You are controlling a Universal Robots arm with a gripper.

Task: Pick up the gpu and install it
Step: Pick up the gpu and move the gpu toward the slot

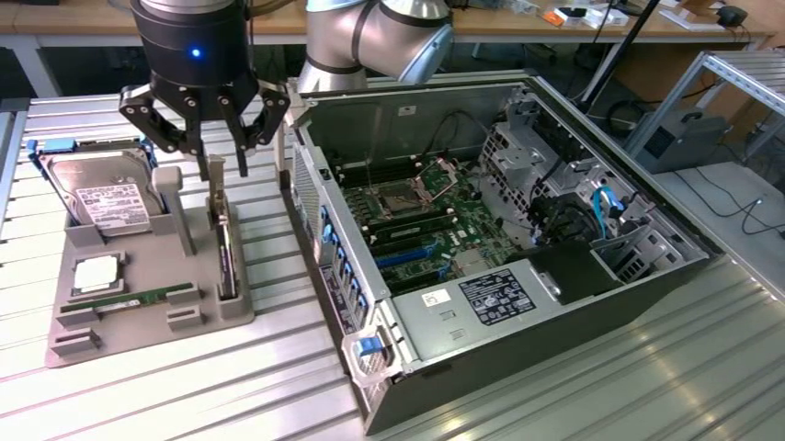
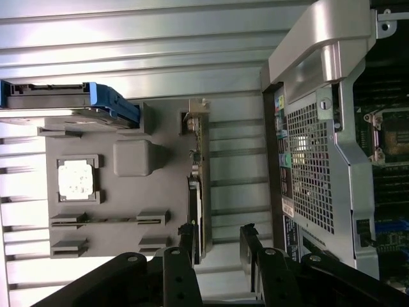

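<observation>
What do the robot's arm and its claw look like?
The arm is made of fat, shiny silver-grey tubes with rounded joints. The gripper is black, with a round body and a small glowing blue light. Its jointed black fingers are built from bolted links.

Exterior high, oblique; wrist downward, close; shared: tray.

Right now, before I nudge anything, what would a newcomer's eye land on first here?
The big open computer case lying on its side, motherboard exposed, dominates the exterior view's right. At that view's left, the black hand hangs open just above the gpu, which stands on edge in a grey holder tray beside a hard drive.
</observation>
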